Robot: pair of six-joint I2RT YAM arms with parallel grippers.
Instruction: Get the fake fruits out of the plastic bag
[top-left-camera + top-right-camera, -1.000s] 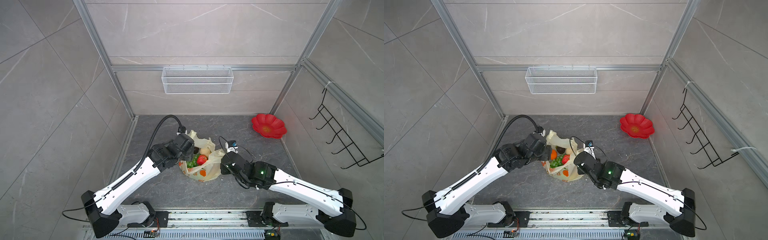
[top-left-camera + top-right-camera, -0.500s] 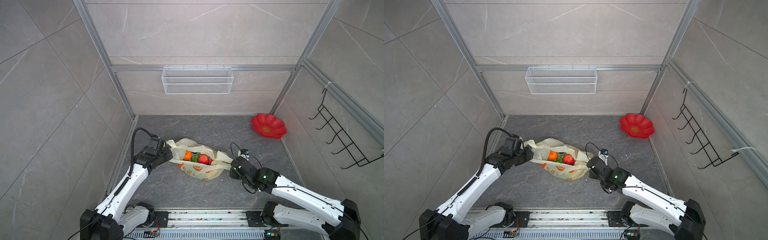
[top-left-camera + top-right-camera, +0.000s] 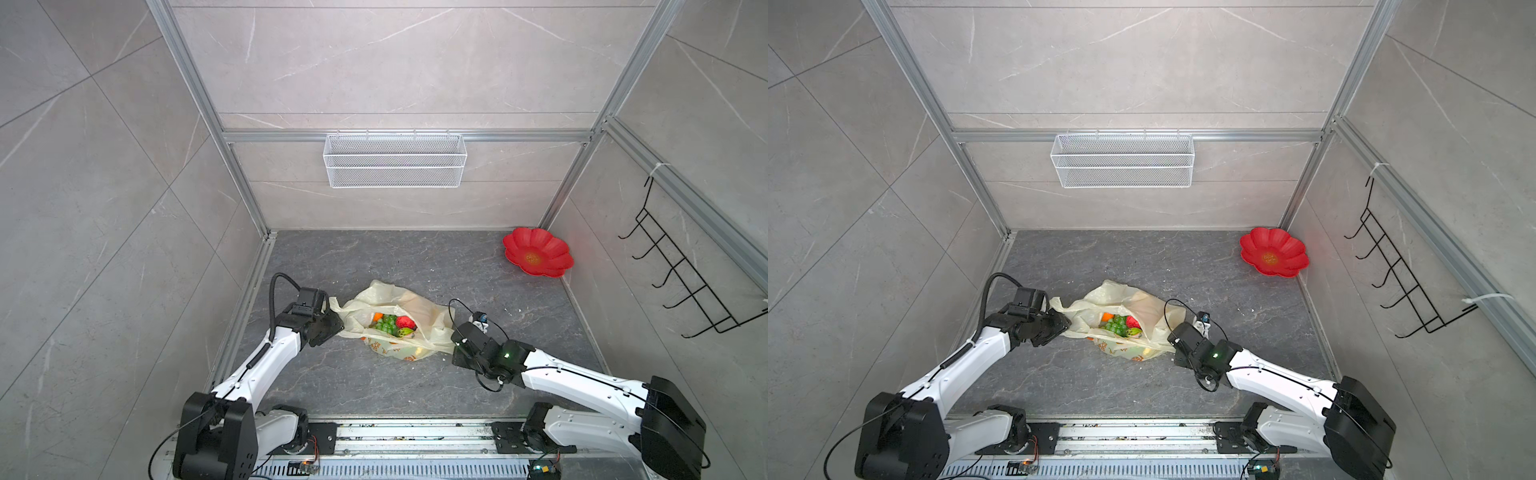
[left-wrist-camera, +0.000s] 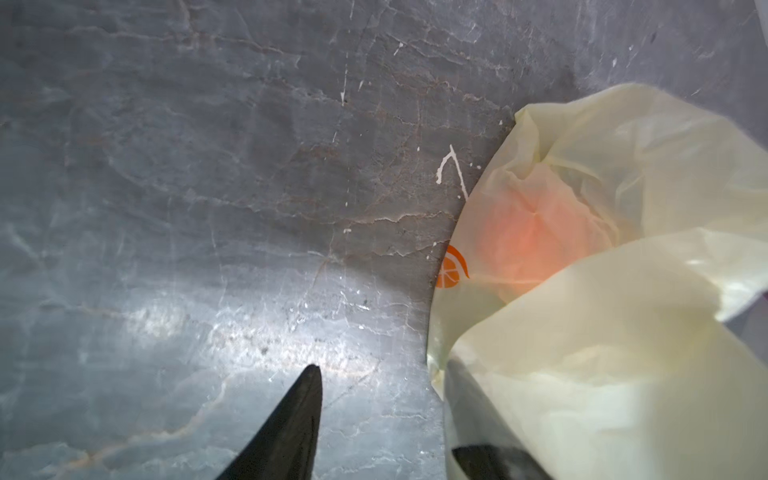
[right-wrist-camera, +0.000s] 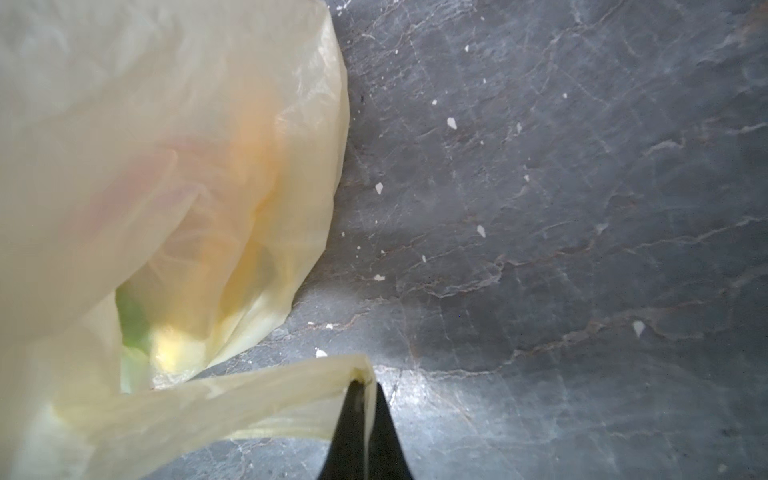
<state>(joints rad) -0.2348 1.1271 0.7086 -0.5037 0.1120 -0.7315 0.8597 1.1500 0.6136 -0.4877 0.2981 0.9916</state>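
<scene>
Four fake fruits [image 3: 391, 325] show in the open mouth of the plastic bag [image 3: 417, 309] — a green grape bunch [image 3: 385, 325], an orange [image 3: 377, 316], a red strawberry [image 3: 406, 321] and a green knobbly fruit [image 3: 404, 332]. In both top views the bag lies slumped on the dark stone tabletop [image 3: 415, 257], between the two arms. The right gripper [image 5: 360, 384] is pinched tight on a handle loop [image 5: 249, 399] of the bag. The left gripper [image 4: 384, 386] stands parted at the bag's opposite side — one finger [image 4: 299, 415] bare over the tabletop, the other veiled by bag film. A red flower-shaped plate [image 3: 537, 253] sits well apart in the far right corner.
</scene>
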